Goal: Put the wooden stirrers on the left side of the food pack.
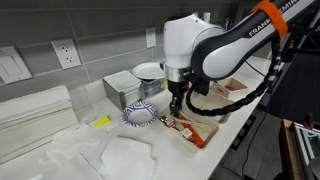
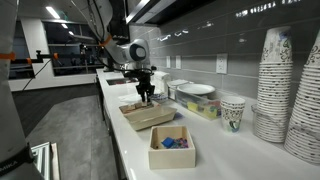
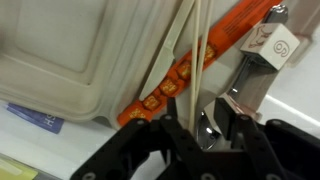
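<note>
Your hand [image 3: 205, 132] hangs low over the white worktop [image 2: 135, 145], its black fingers close on either side of the thin, pale wooden stirrers [image 3: 196, 60]; they are about half open; whether they are moving, you cannot tell. The stirrers lie across the orange-red printed paper sleeve by the ridged tan food pack [image 3: 70, 50].

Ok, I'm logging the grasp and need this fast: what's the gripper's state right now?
Gripper: about half open, over the wooden stirrers and the paper sleeve; whether it is moving, you cannot tell.

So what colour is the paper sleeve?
Orange-red, printed; the paper sleeve shows best in the wrist view.
</note>
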`<control>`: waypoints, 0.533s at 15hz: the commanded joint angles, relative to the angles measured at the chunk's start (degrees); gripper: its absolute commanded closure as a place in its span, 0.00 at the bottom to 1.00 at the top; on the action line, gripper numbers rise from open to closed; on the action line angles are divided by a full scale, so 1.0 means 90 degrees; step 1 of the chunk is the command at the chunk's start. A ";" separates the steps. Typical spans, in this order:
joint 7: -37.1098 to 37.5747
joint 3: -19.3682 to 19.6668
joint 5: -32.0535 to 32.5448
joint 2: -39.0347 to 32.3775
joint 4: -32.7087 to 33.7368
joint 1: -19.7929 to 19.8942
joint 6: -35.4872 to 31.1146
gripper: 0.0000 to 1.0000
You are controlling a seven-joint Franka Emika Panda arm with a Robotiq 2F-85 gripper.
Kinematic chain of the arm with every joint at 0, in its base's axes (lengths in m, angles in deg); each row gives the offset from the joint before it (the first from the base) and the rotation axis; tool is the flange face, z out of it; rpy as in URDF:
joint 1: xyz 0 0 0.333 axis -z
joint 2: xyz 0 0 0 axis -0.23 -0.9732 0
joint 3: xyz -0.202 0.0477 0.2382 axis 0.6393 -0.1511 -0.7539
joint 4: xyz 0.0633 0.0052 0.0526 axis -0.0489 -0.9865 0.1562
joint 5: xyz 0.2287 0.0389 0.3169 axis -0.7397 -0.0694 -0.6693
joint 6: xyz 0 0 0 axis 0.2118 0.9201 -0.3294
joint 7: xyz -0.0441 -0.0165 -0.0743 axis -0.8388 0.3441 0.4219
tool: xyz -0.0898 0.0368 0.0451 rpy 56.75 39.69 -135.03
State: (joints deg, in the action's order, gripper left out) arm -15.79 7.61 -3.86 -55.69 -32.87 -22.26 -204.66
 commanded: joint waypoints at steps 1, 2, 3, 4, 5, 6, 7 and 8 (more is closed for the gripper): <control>-0.0328 0.0103 0.0144 0.0491 0.0015 0.0040 0.0721 0.23; -0.0322 0.0156 0.0207 0.0645 -0.0004 0.0074 0.0821 0.17; -0.0192 0.0212 0.0015 0.0777 0.0024 0.0163 0.0958 0.08; -0.0086 0.0271 -0.0048 0.0910 0.0032 0.0227 0.1101 0.02; -0.0019 0.0338 -0.0043 0.1030 0.0024 0.0298 0.1199 0.00; 0.0027 0.0414 -0.0029 0.1198 -0.0021 0.0385 0.1340 0.00; 0.0064 0.0487 -0.0016 0.1346 -0.0081 0.0476 0.1407 0.00; -0.0126 0.0540 -0.0145 0.1509 -0.0142 0.0581 0.1514 0.00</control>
State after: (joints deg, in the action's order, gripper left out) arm -16.69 11.50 -3.62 -46.33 -31.94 -19.05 -193.65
